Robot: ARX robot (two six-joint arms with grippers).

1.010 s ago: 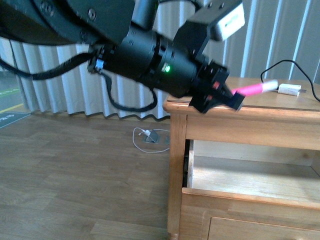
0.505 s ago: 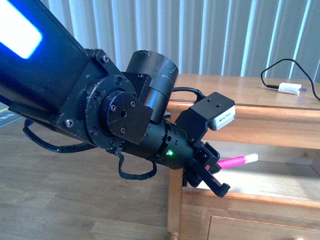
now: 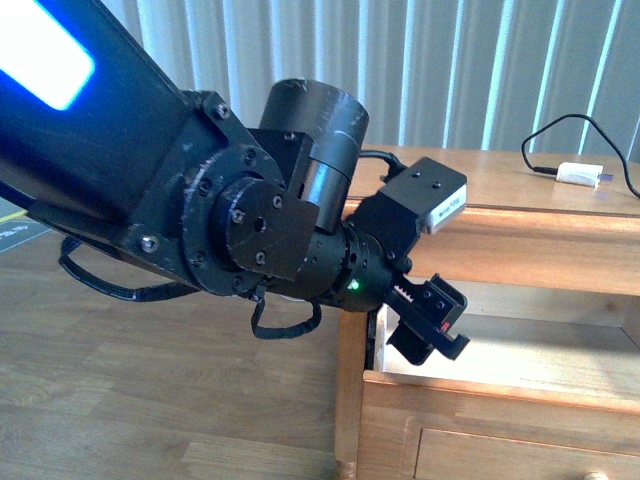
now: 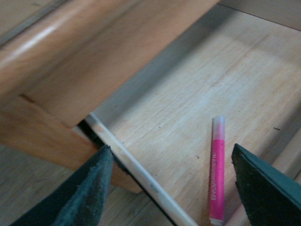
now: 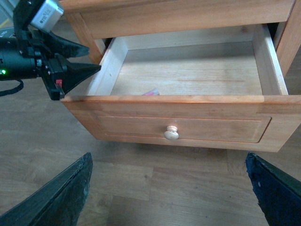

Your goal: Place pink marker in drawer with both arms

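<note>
The drawer (image 3: 520, 357) of the honey-coloured dresser (image 3: 500, 240) stands pulled out, and the pink marker (image 4: 217, 169) lies flat on its bare wooden floor, held by nothing. In the left wrist view the marker lies below the left pincer (image 4: 170, 147), between the two dark fingers (image 4: 89, 188) but touching neither. It is nearer one finger than the other, and its pale end points toward the far part of the drawer (image 4: 188, 94). That pincer is spread wide and empty. From the front, the left arm (image 3: 200, 200) fills the near left of the scene, and the left pincer (image 3: 437, 325) hangs over the drawer's near left corner; the marker cannot be made out there. The right wrist view looks down on the drawer (image 5: 141, 125) from in front. Only a small pink sliver of the marker (image 5: 151, 92) shows, just behind the panelled front, left of the round knob (image 5: 171, 133) and to the right of the left pincer (image 5: 91, 57). The right pincer (image 5: 168, 157) is spread apart with nothing between its fingers (image 5: 61, 197), out over the wooden floor (image 5: 164, 188), well apart from the marker. A white plug (image 3: 580, 177) with a black cable (image 3: 560, 130) rests on the dresser top at the far right.
</note>
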